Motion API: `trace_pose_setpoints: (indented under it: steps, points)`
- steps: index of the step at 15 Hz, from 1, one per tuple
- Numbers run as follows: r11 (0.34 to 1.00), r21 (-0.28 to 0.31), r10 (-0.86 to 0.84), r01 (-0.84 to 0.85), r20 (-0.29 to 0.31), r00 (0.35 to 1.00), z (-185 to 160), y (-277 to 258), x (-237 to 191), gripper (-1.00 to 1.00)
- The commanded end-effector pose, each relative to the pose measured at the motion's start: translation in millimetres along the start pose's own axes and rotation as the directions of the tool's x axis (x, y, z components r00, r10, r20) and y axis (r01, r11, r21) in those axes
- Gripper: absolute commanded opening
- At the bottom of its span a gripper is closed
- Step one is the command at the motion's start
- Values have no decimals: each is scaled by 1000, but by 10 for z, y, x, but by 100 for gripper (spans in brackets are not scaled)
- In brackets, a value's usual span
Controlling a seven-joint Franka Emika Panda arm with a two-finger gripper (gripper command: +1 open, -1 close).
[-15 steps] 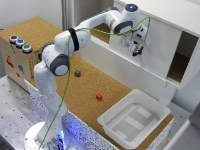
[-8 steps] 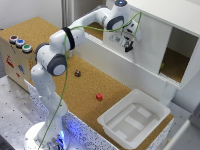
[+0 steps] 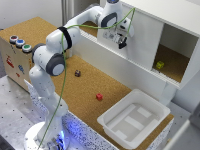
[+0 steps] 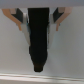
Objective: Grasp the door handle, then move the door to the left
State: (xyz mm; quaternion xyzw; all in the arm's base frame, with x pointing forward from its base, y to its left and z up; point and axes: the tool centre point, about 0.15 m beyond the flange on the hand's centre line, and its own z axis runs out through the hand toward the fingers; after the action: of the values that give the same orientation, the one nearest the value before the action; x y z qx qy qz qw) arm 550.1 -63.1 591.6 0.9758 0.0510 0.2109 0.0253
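The door (image 3: pixel 144 47) is a flat white panel on the front of the white cabinet (image 3: pixel 172 15). My gripper (image 3: pixel 122 41) holds the door's handle. In the wrist view a black door handle (image 4: pixel 39 42) runs between my two fingers (image 4: pixel 21 21), and the gripper (image 4: pixel 40 25) is shut on it against the white door face (image 4: pixel 70 55). To the exterior view's right of the door, the cabinet stands open and shows a cork floor.
A small yellow-green object (image 3: pixel 160 65) lies inside the open cabinet bay. A long low white front board (image 3: pixel 107 60) runs below the cabinet. A red cube (image 3: pixel 99 96) and a dark small object (image 3: pixel 77 73) lie on the cork table, with a white tray (image 3: pixel 132 120) and a button box (image 3: pixel 17 44).
My gripper has slid toward the exterior view's left with the door. The open gap at the cabinet's right side has grown wider.
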Motion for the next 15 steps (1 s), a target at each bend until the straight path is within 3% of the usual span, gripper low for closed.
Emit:
trace_pose_setpoints:
  steps: [1,6,15]
  points:
    - [987,-150,40,-49,-63,997,569,-630,62,-100]
    - [984,-163,69,-75,-40,997,619,-1106,138,-100]
    - [992,-115,52,-55,-34,998,657,-1732,415,-100]
